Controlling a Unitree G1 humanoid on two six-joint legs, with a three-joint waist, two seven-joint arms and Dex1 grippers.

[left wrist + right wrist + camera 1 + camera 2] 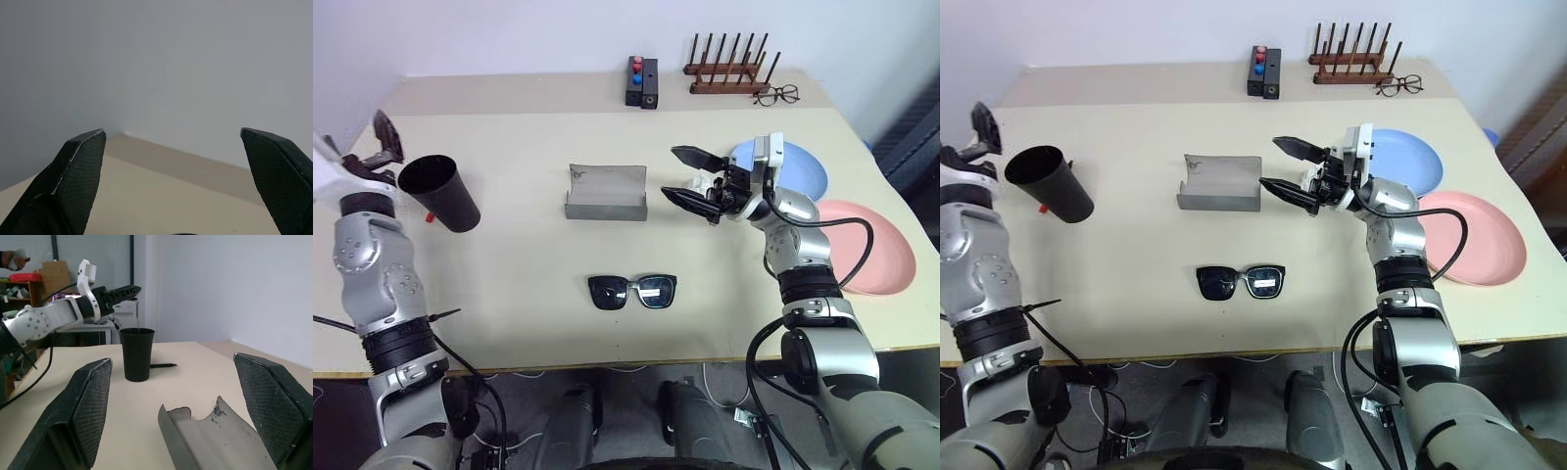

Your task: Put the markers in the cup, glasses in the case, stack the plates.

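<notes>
grey rectangular hinged glasses case: middle of the beige table, lid open, long axis across the table, nothing in it.
black chunky-framed sunglasses: nearer the table's front edge than the case, long axis across the table, lenses facing the front edge.
tall black tapered plastic cup: upright, well to the left of the case; contents cannot be told.
slim dark marker: lying flat on the table just beside the cup, red end showing at the cup's base.
light blue round plastic plate and salmon pink round plastic plate: right of the case, side by side, unstacked.
left gripper: raised left of the cup, fingers spread wide, empty.
right gripper: just right of the case, pointing toward it, fingers wide apart, empty.
</notes>
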